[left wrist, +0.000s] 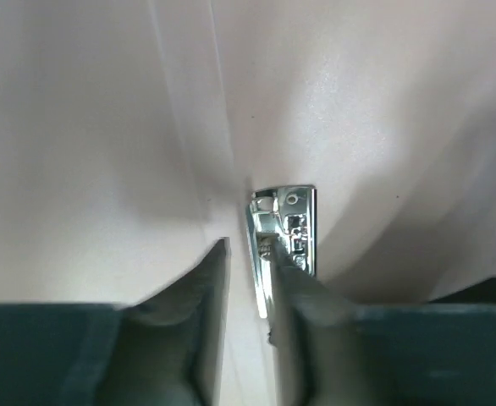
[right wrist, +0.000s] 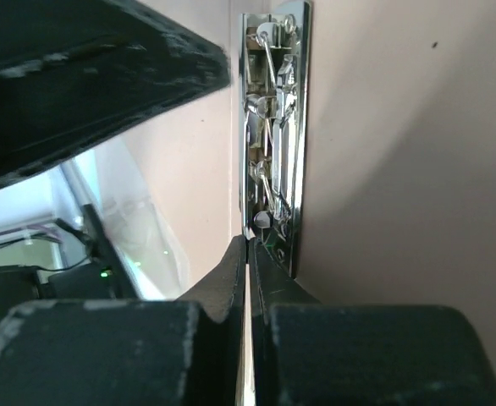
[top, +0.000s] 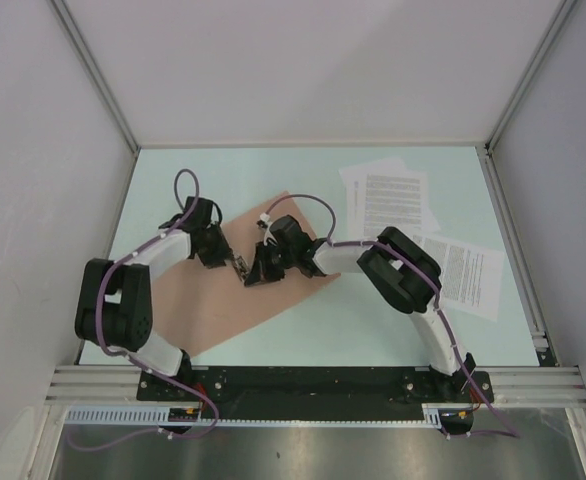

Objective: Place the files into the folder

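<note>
We look down on a pale green worktop (top: 273,165) boxed in by grey walls. A salmon-brown folder (top: 213,310) lies slantwise on its left half. Both robot arms reach in from the near edge and meet over the middle of the folder. There the left hand (top: 233,262) and the right hand (top: 253,274) point at each other, tips almost touching.

The paper sheets (top: 388,198) lie on the far right of the worktop, well apart from the folder and outside it. They form a small overlapping pile printed with blocks of black text. One more printed sheet (top: 470,278) lies nearer the front, partly covered by the right arm.

The left wrist camera shows the left hand (left wrist: 246,254) close above the pink card of the folder (left wrist: 383,127). Its two dark fingers stand a little apart, with a narrow gap between them. A shiny metal clip (left wrist: 286,222) on the card sits just beside one finger (left wrist: 303,304). A crease or edge of card runs down into the gap, but the view is too close for us to tell whether the fingers touch it.

The right wrist camera shows the right hand (right wrist: 249,249) closed, its fingers together at the near end of the metal clip. The metal clip (right wrist: 275,127) runs upward just beyond the fingertips, flat against the card.
</note>
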Robot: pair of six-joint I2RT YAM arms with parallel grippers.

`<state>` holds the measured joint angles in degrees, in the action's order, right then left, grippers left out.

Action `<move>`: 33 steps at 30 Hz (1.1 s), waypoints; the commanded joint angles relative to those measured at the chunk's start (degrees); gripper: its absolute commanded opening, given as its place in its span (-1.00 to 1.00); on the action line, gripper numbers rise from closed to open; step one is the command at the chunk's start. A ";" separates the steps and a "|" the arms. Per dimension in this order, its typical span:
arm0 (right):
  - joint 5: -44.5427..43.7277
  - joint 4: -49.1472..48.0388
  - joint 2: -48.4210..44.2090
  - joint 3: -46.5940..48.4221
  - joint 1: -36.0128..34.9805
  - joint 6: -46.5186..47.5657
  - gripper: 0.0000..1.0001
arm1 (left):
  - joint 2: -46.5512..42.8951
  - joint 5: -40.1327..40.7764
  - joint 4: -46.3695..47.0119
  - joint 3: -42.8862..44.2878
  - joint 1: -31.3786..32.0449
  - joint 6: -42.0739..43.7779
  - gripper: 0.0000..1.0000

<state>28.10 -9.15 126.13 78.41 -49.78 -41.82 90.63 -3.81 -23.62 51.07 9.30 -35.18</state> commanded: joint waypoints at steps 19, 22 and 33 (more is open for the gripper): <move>-18.16 13.54 -0.79 -12.66 -0.93 -9.50 -1.00 | -13.20 6.71 -2.40 -15.12 -0.69 -9.99 -1.00; -20.45 13.10 -0.88 -15.65 -0.41 -10.73 -1.00 | -12.23 9.44 -3.19 -15.03 -0.69 -9.29 -1.00; -16.32 9.68 0.70 -16.19 1.53 -4.76 -1.00 | -8.11 7.85 -0.82 -2.30 4.41 -3.58 -0.29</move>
<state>19.00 -15.90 120.86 66.72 -50.46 -53.67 79.33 1.58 -26.09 41.82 11.92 -40.23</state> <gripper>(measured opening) 0.010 0.316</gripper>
